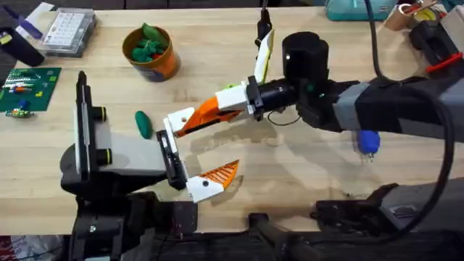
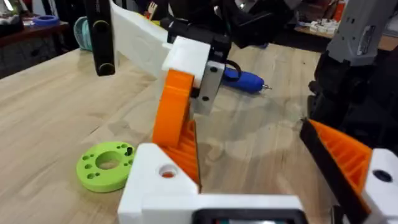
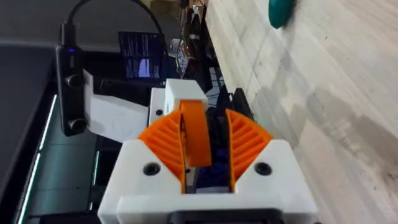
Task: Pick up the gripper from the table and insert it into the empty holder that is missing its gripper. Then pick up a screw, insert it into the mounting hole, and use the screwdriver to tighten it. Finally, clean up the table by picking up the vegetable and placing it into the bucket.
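Starting w/ the biggest thing: bench (image 1: 304, 174) carries everything, both arms meet mid-bench. Right claw (image 1: 209, 112) is partly open around the gripper (image 1: 206, 112), the solid orange wedge, with a gap between it and one ribbed pad as right wrist view shows (image 3: 198, 134). Left claw (image 1: 185, 163) is the one that was missing a finger: one ribbed orange finger (image 1: 221, 174) on its far side from the right claw, and the other holder (image 1: 176, 119) with the wedge's base in it. Left claw stands fully open.

Progress, as I judge it: step 1 nearly done. Wedge is off the bench and its base is in the holder; left wrist view shows it standing against the white bracket (image 2: 161, 177), but whether it's fully seated I can't tell. Mounting hole (image 2: 166, 171) looks open, no screw in.

Left to do: screw, tighten, cleanup. Screwdriver (image 1: 368, 141) lies behind the right claw, under its arm, untouched. Bucket (image 1: 152, 54) sits well beyond both claws. Vegetable (image 1: 143, 123) lies on bench just beside left claw, not yet binned.
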Motion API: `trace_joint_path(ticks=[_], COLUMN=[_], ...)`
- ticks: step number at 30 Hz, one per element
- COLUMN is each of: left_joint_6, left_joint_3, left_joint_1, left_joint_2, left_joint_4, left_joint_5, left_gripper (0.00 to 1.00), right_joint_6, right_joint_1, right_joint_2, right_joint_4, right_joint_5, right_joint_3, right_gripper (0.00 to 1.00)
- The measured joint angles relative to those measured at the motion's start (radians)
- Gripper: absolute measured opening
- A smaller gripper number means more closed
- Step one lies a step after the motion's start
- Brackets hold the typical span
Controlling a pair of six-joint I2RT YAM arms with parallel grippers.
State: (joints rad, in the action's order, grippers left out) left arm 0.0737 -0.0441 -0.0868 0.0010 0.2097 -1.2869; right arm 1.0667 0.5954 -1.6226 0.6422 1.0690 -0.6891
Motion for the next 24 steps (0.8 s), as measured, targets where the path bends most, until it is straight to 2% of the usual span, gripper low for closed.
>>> trace_joint_path(ticks=[2, 3, 5, 6, 13, 24], left_joint_6=[0.001, -0.001, -0.008, -0.009, -0.010, -0.026], left_joint_3=[0.000, 0.000, 0.000, 0.000, 0.000, 0.000], left_joint_1=[0.000, 0.000, 0.000, 0.000, 0.000, -0.010], left_joint_2=[0.000, 0.000, 0.002, 0.005, 0.005, 0.005], left_joint_4=[0.000, 0.001, 0.001, 0.001, 0.001, -0.002], left_joint_5=[0.000, 0.000, 0.000, 0.000, 0.000, 0.023], left_gripper=[0.987, 0.987, 0.987, 0.987, 0.987, 0.987], right_joint_6=[0.000, -0.001, 0.002, 0.002, 0.005, 0.039], right_joint_1=[0.000, 0.000, 0.001, 0.002, 0.004, 0.030], right_joint_2=[0.000, 0.000, 0.002, 0.004, 0.006, 0.006], right_joint_4=[0.001, 0.004, 0.013, 0.014, 0.012, 0.025], right_joint_5=[0.000, 0.002, 0.007, 0.008, 0.003, -0.066], right_joint_3=[0.000, 0.000, -0.002, -0.003, -0.003, -0.003], right_gripper=[0.286, 0.236, 0.056, 0.020, 0.009, 0.008])
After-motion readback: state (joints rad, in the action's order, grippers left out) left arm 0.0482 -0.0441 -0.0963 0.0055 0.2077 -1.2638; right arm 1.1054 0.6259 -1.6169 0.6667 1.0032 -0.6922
